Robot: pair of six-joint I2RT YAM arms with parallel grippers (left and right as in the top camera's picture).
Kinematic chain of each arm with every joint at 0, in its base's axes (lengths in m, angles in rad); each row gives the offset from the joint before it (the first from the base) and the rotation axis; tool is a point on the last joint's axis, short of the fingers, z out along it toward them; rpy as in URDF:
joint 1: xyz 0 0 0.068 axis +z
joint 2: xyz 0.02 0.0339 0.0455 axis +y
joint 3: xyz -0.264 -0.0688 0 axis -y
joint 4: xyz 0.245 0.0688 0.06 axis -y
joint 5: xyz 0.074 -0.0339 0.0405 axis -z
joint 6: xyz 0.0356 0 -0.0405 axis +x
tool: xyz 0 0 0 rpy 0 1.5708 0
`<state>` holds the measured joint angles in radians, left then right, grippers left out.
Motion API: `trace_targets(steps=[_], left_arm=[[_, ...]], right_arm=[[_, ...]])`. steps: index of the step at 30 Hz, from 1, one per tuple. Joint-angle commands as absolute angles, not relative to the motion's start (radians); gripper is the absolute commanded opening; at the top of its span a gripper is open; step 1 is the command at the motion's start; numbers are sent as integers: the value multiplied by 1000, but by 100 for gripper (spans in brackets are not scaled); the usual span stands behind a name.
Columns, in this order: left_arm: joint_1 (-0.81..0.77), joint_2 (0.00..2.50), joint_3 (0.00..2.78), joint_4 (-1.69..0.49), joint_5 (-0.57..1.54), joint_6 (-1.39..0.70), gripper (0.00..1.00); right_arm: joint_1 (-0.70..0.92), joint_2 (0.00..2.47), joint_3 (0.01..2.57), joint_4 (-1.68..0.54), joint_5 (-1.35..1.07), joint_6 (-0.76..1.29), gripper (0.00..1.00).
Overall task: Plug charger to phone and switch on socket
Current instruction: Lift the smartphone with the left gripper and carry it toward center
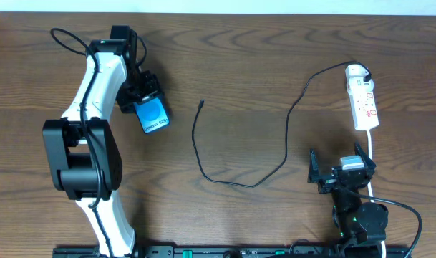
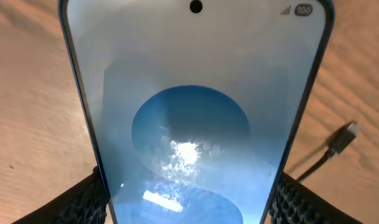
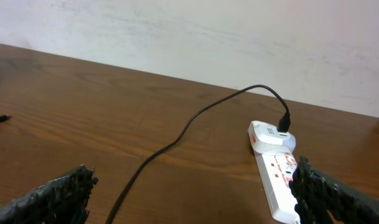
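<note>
Below, dark wood-grain table (image 1: 260,72), pale wall (image 3: 208,31) beyond; left hand (image 1: 142,102) tight around phone (image 1: 154,117), right hand (image 1: 339,166) agape.

From the left wrist the phone (image 2: 189,124) runs off the top and bottom edges, and the charger (image 2: 342,138) tip beside it is blurred. Overhead, one end of the phone sits hidden under the left jaws. On the socket (image 1: 363,102), the switch is too small to read.
</note>
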<state>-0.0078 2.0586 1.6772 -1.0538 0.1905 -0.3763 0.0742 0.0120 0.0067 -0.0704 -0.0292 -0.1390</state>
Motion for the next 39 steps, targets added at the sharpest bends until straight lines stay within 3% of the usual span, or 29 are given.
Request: trace_targets(steps=[1, 20, 28, 39], left_arm=[[-1, 2051, 1686, -1077, 264, -414, 64], [-1, 2052, 1686, -1099, 609, -748, 62], [-1, 2051, 1686, -1103, 837, -756, 61], [-1, 2051, 1686, -1104, 999, -823, 60]], right_arm=[[79, 6, 6, -75, -28, -128, 99], [79, 6, 6, -75, -28, -128, 99], [79, 6, 6, -75, -28, -128, 99], [79, 6, 6, -75, -28, -128, 99]])
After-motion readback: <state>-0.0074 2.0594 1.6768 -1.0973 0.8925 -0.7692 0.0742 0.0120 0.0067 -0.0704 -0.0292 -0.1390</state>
